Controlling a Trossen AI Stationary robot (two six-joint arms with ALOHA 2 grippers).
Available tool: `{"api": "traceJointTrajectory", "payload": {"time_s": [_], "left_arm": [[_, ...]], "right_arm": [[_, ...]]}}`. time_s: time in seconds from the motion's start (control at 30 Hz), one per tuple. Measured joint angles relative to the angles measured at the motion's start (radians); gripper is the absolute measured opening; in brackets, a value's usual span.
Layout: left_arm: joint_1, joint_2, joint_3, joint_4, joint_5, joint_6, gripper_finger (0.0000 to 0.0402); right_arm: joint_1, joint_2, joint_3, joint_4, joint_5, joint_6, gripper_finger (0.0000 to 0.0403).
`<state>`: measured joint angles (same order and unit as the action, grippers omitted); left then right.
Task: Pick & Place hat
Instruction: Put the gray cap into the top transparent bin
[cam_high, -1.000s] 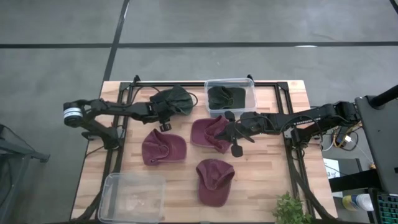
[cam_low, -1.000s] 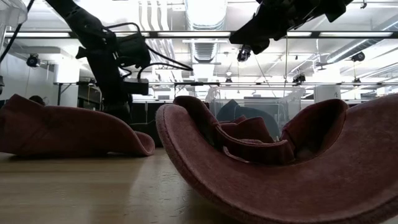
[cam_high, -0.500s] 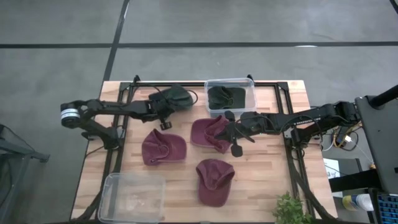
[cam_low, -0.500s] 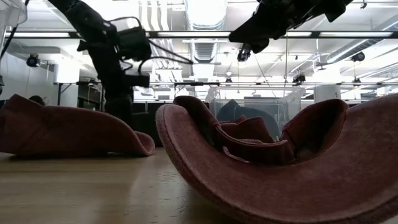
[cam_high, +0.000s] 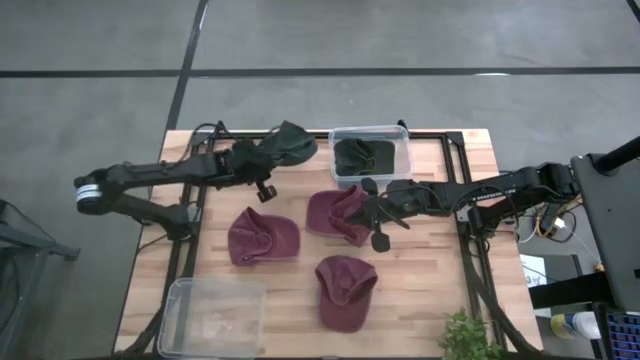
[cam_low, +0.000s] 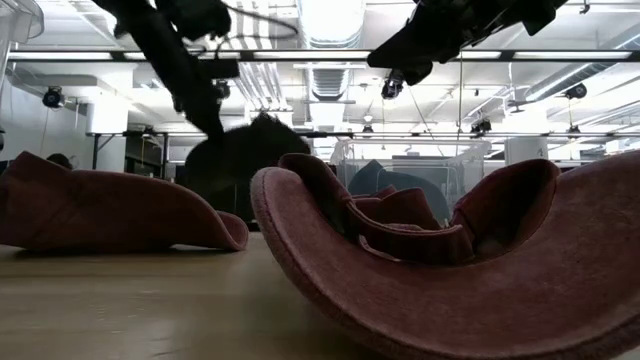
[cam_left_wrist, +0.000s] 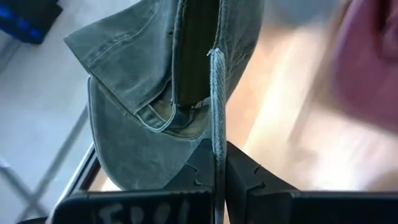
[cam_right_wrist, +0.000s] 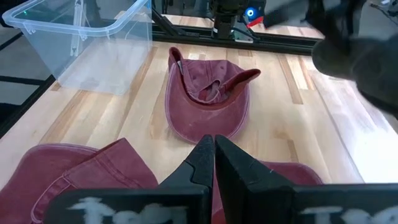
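Note:
A dark green hat (cam_high: 286, 146) hangs from my left gripper (cam_high: 264, 160), which is shut on it above the table's far left; the low view shows this hat (cam_low: 245, 155) below the gripper (cam_low: 212, 122). Three maroon hats lie on the table: one left of centre (cam_high: 263, 237), one at the centre (cam_high: 338, 215) and one nearer the front (cam_high: 345, 290). My right gripper (cam_high: 365, 212) hovers shut and empty above the centre hat. A clear box (cam_high: 402, 150) at the far edge holds another dark green hat (cam_high: 360, 157). My left gripper pinches a thin stitched edge (cam_left_wrist: 216, 118) of the dark green hat between its two fingertips (cam_left_wrist: 198, 167). The fingers slant downward, coming from the table's left. The hat's crown (cam_left_wrist: 137, 93) bulges out beyond the fingers; its lowest part is hidden behind the maroon hats in the low view.
A clear, empty-looking container (cam_high: 212, 318) sits at the near left corner. A green plant (cam_high: 468, 338) stands at the near right edge. Black frame rails (cam_high: 200, 215) run along both sides of the wooden table.
My left gripper has risen and drawn toward the table's far edge, taking the dark green hat with it. The hat, which lay bunched on the table, now hangs lifted from the gripper. My right arm has kept still.

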<state>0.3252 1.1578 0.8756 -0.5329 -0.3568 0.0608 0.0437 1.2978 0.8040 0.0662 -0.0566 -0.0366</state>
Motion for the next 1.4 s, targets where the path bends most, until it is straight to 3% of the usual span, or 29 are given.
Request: {"api": "traceJointTrajectory", "payload": {"time_s": [0.37,0.6,0.73,0.87,0.93,1.1,1.3,1.4], "left_arm": [[0.0,-0.166,0.02,0.173,0.259,-0.256,0.0007],[0.003,-0.195,0.022,0.311,0.291,-0.411,0.0007],[0.004,-0.194,0.022,0.398,0.296,-0.432,0.0007],[0.005,-0.193,0.021,0.495,0.312,-0.445,0.0007],[0.004,-0.193,0.021,0.54,0.321,-0.455,0.0007],[0.004,-0.192,0.021,0.678,0.342,-0.476,0.0007],[0.004,-0.19,0.021,0.783,0.357,-0.507,0.0007],[0.004,-0.186,0.021,0.815,0.374,-0.527,0.0007]], "right_arm": [[0.0,0.0,0.0,0.062,0.007,0.023,0.0009],[0.045,0.0,0.0,0.173,0.039,-0.213,0.0035],[0.095,0.011,0.0,0.241,0.208,-0.352,0.0069],[0.136,0.062,0.0,0.406,0.544,-0.478,0.0104],[0.135,0.096,0.0,0.478,0.653,-0.551,0.0117],[0.118,0.201,0.037,0.565,0.67,-0.641,0.0137],[0.111,0.331,0.142,0.699,0.872,-0.808,0.0133],[0.11,0.397,0.211,0.746,0.895,-0.903,0.0127]]}}
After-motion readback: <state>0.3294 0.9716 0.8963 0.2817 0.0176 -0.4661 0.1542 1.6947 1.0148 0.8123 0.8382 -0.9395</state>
